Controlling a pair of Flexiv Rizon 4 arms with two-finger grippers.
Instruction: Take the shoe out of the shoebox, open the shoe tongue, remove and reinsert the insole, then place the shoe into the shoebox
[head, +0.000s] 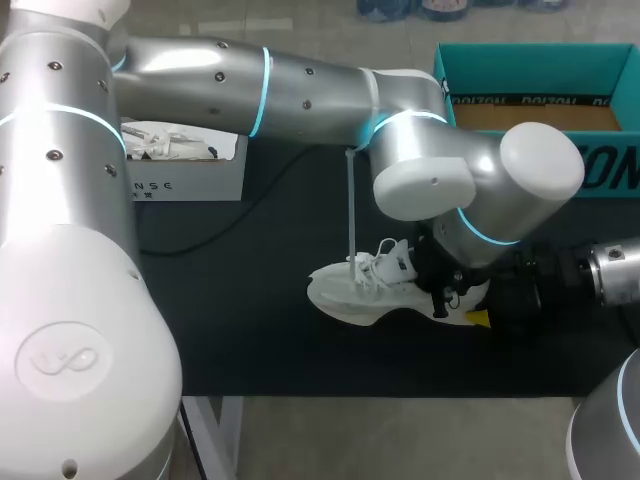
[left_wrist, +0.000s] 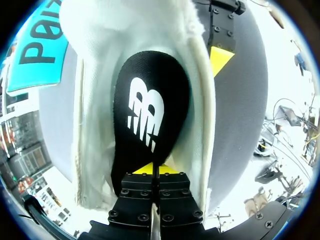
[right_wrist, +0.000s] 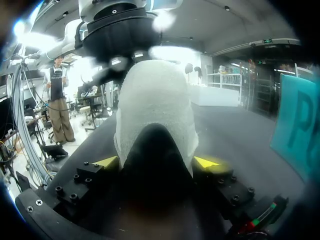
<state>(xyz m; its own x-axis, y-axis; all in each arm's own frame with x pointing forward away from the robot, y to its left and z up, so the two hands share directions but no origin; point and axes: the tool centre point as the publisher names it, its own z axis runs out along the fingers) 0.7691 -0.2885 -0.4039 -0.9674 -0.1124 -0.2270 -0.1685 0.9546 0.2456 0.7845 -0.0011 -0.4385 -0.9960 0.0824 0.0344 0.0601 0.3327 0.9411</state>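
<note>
1. Black counter (head: 250, 300) carries the white shoe (head: 375, 290), which lies outside the teal shoebox (head: 520, 75), near its front wall.
2. Your right end effector (right_wrist: 157, 162) clamps the shoe's heel from both sides.
3. Your left end effector (left_wrist: 155, 169) pinches the black insole (left_wrist: 147, 110) at its side edge (fingers nearly together).
4. You are likely on the insole step. Next, brace the heel and guide the insole along the shoe's length.

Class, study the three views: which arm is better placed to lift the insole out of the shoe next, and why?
Left. The left hand is inside the white shoe, tips closed on the edge of the black insole. The right hand clamps the shoe from both sides, steadying it.
</note>
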